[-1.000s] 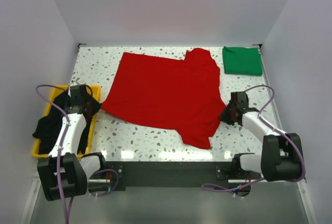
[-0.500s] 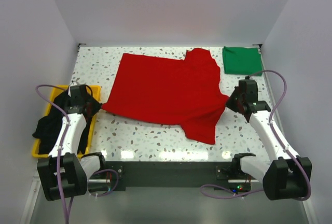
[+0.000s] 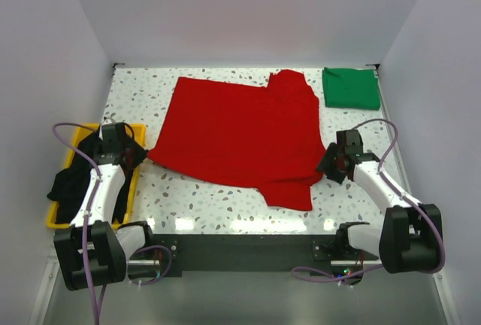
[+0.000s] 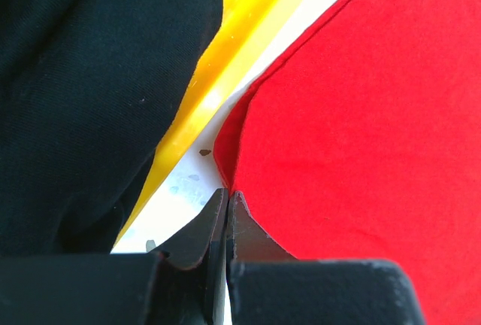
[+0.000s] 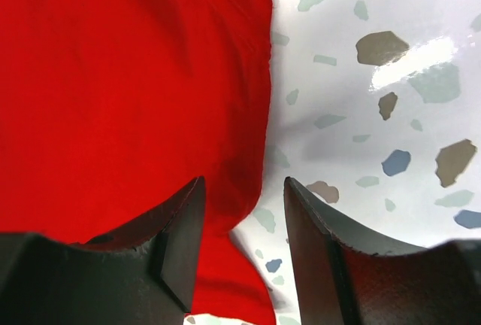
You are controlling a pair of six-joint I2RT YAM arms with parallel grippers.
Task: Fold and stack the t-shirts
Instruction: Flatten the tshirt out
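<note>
The red t-shirt lies spread flat on the table's middle. My left gripper sits at its left corner, shut on the shirt's edge, as the left wrist view shows at the jaw tips. My right gripper is open, low over the shirt's right edge, with one finger over the cloth and the other over bare table. A folded green t-shirt lies at the far right corner. A black t-shirt is heaped in the yellow tray.
The yellow tray's rim and the black cloth lie just left of my left gripper. The speckled table shows between the red shirt and the right wall. White walls enclose the table on three sides.
Half a second ago my right gripper was raised and further right, with the shirt's right edge pulled out to it. Now it is back down and open, and the edge lies flat. The left arm is still.
</note>
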